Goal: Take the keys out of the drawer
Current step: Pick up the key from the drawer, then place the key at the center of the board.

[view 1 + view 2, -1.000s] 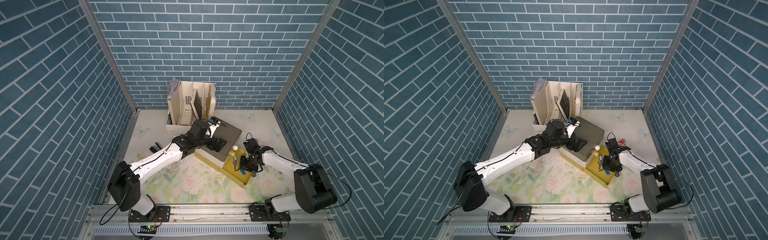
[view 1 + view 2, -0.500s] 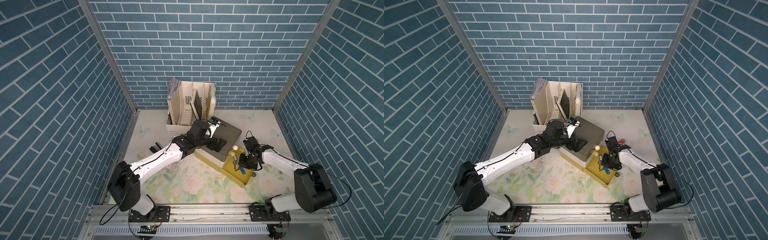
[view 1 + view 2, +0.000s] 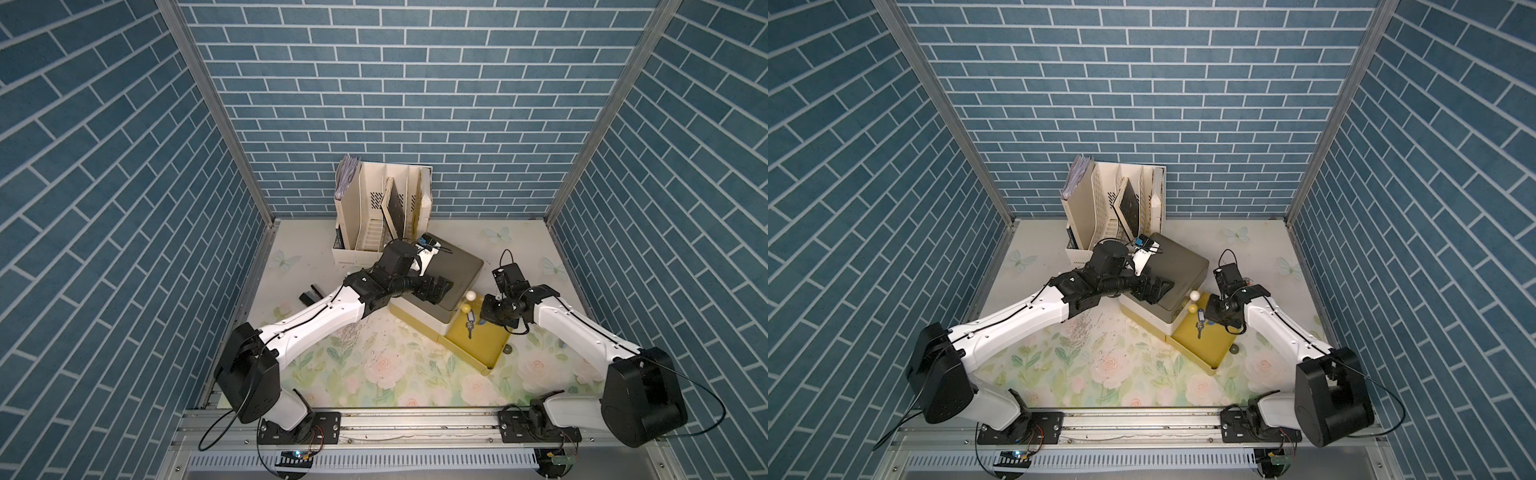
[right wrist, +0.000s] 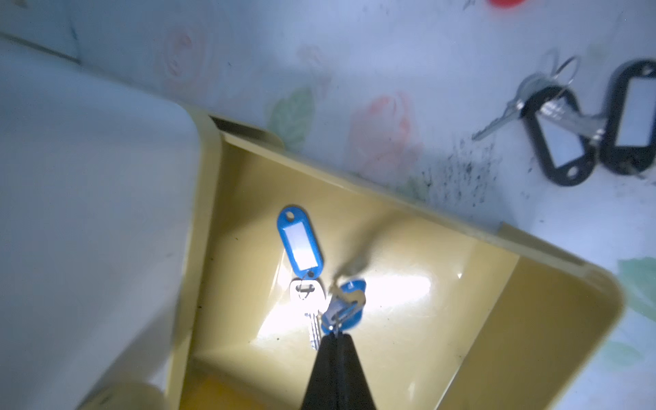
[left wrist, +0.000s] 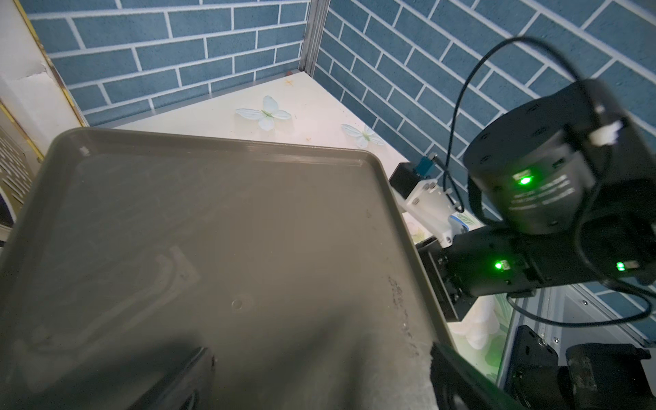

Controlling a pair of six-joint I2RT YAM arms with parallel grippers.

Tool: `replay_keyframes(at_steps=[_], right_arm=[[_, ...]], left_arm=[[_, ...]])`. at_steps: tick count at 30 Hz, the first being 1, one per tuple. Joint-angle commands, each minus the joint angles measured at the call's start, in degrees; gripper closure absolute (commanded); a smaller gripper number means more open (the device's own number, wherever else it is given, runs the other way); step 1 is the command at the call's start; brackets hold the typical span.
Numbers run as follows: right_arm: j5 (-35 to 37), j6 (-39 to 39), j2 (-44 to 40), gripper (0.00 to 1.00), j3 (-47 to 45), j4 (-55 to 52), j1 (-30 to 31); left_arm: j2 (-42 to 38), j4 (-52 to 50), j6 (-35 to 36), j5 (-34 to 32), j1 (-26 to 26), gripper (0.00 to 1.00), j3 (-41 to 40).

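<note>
Holding: right claw [image 4: 335,342], pinched shut on the ring of a blue-tagged key [image 4: 343,308] right at its tips, inside the yellow drawer [image 4: 443,355]. Second blue-tagged key [image 4: 301,245] just beside the tips, long axis pointing away from them; left claw [image 3: 438,291], spread wide, farther off atop the cabinet [image 3: 457,266].

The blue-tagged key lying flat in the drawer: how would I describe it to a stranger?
Start at the cabinet with the grey top and follow its open yellow drawer. On the drawer floor lies a silver key with a blue tag. The other blue tag is held by the right gripper, and the black tags lie outside the drawer.
</note>
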Motion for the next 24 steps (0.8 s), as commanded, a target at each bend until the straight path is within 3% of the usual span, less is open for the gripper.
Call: replay_keyframes(at_steps=[1, 16, 24], right_arm=[[2.8, 0.3, -3.0, 1.00, 1.9, -2.5, 0.1], [8.0, -1.8, -7.7, 1.00, 13.4, -5.0, -0.4], [5.7, -5.7, -4.2, 1.00, 21.7, -5.1, -6.1]], left_arm=[[0.5, -6.4, -0.6, -0.6, 0.3, 0.00, -1.2], [-0.1, -7.0, -1.0, -0.9, 0.2, 0.00, 1.0], [-1.5, -5.9, -1.6, -1.0, 0.2, 0.00, 1.5]])
